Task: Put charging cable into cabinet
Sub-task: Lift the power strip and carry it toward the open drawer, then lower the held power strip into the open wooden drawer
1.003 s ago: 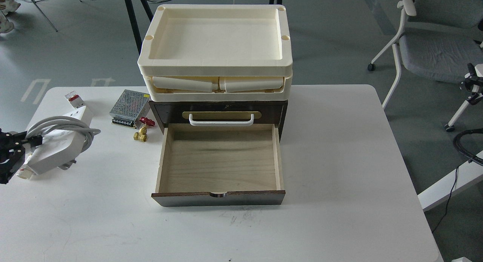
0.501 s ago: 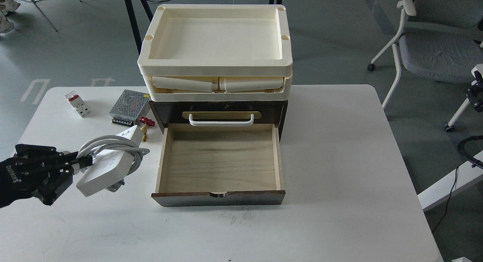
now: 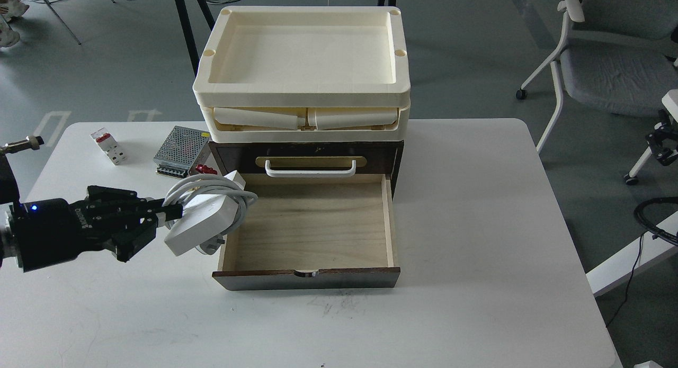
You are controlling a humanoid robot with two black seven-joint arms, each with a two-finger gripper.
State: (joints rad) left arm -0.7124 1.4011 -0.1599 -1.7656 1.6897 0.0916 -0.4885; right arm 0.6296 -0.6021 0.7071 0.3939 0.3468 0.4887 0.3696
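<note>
Our left gripper [image 3: 170,213] pinches the charging cable [image 3: 204,220], held up over the left edge of the cabinet [image 3: 307,161] drawer [image 3: 310,225]. The drawer is pulled out, with bare wood inside.

On the white tabletop [image 3: 466,209], toward the upper left of the frame, a small white-and-red breaker [image 3: 109,145] stands apart from a metal mesh power supply box [image 3: 181,150]. Just right of that box, a red valve handle [image 3: 205,170] shows. Two cream trays [image 3: 302,66] are stacked at top centre. A grey chair [image 3: 609,55] sits upper right.
</note>
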